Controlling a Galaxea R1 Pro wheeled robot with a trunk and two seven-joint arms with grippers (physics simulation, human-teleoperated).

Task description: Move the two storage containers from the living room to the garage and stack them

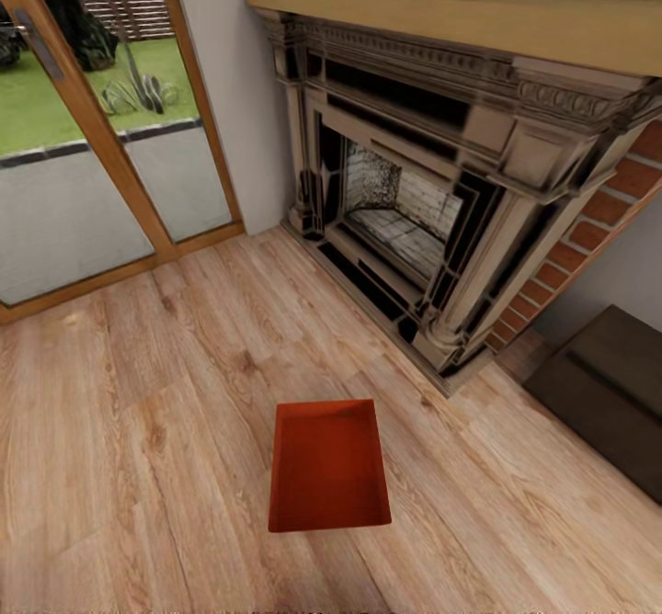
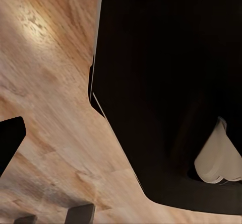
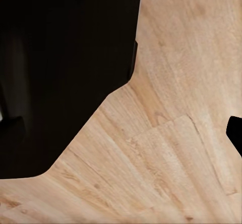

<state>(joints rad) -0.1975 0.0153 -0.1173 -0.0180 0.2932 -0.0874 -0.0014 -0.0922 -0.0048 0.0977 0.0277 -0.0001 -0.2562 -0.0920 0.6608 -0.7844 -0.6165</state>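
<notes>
While the red-orange rectangular open bin sits alone on the light wood-plank floor in front of the brick fireplace with its wooden mantel, a careless approach by the base could nudge it aside or toward the hearth. A dark low bench hems in one side and glass patio doors stand on the other. Whether either claw is apart or together cannot be told; the wrist views show dark robot body over planks.

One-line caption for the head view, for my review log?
A red-orange storage container sits open and empty on the light wood-plank floor before the brick fireplace, glass door at left.
</notes>
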